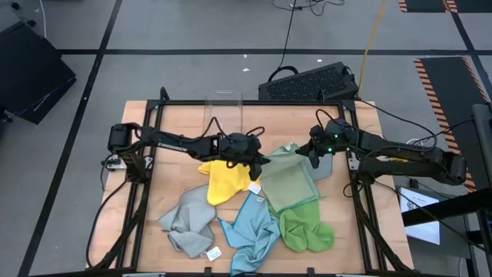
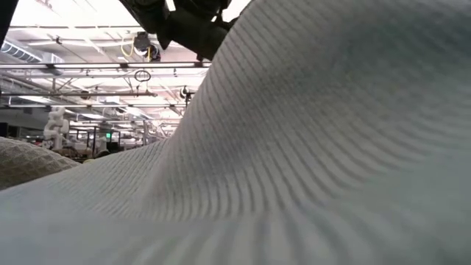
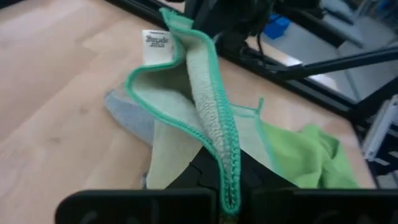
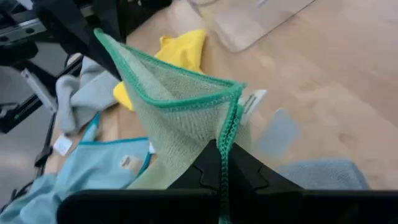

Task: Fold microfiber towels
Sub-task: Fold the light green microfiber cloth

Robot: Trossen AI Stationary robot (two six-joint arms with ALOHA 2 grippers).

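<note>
The pale green towel (image 1: 286, 185), hemmed in darker green, stretches between my two grippers at the table's middle. My left gripper (image 1: 260, 163) is shut on its left side and my right gripper (image 1: 307, 154) on its far right side. Its near part lies over the bright green towel (image 1: 306, 229), and a grey towel (image 1: 324, 165) lies under its far right part. The yellow towel (image 1: 224, 178), the light blue towel (image 1: 252, 227) and another grey towel (image 1: 187, 223) lie crumpled on the table, nearer and to the left. In the low view a pale ribbed cloth (image 2: 294, 162) fills the picture. My left gripper pinches the pale green towel's hemmed edge (image 3: 227, 186) between its two fingers, slanting down from the table's left. The edge rises from the fingers and curls over near the white tag (image 3: 155, 46). The rest of the cloth sags slack onto the table. My right gripper pinches the pale green towel's hemmed edge (image 4: 224, 163) just below a corner (image 4: 236, 90), between its two fingers, slanting down from the table's right. The corner stands up above the fingers. The cloth slopes away slack toward the other towels.
A clear plastic bin (image 1: 224, 115) stands at the table's far middle. A dark keyboard (image 1: 307, 81) lies beyond the far edge. Black frame rails (image 1: 146, 154) run along the table's left and right sides. Bare wood (image 1: 177, 123) shows at the far left.
</note>
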